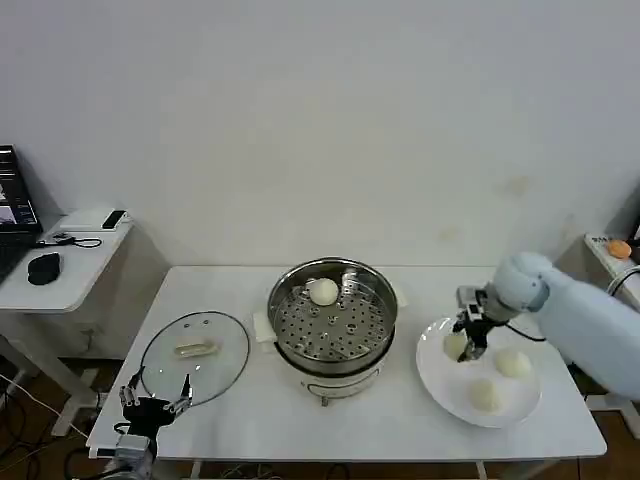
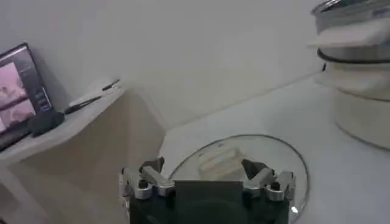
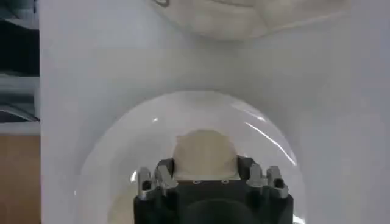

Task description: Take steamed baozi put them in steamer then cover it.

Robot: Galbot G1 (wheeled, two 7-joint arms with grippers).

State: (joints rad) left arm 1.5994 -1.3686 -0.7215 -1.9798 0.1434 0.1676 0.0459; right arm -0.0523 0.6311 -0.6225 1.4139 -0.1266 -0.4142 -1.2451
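The round shiny stainless-steel steamer (image 1: 333,318) sits mid-table on its cream-white base, uncovered, with 1 smooth cream-white baozi (image 1: 323,291) resting on the perforated tray toward the back wall of the pot. To the robot's right, the flat white plate (image 1: 437,383) has 3 more of the round buns on or just above it: one over its inner edge (image 1: 455,345), one toward the far right (image 1: 514,364), and one nearest the table's front (image 1: 486,396).

The right gripper (image 1: 470,346) is down over the plate, its fingers (image 3: 159,176) closed on either side of the inner bun (image 3: 204,154). The bun is held just above the plate.

The round glass lid (image 1: 196,356) lies flat on the white table (image 1: 400,440), left of the steamer and well apart from the plate. The left gripper (image 1: 156,404) hangs at the table's front-left corner, just at the lid's near rim (image 2: 277,145), its fingers (image 2: 145,181) held wide and gripping nothing.
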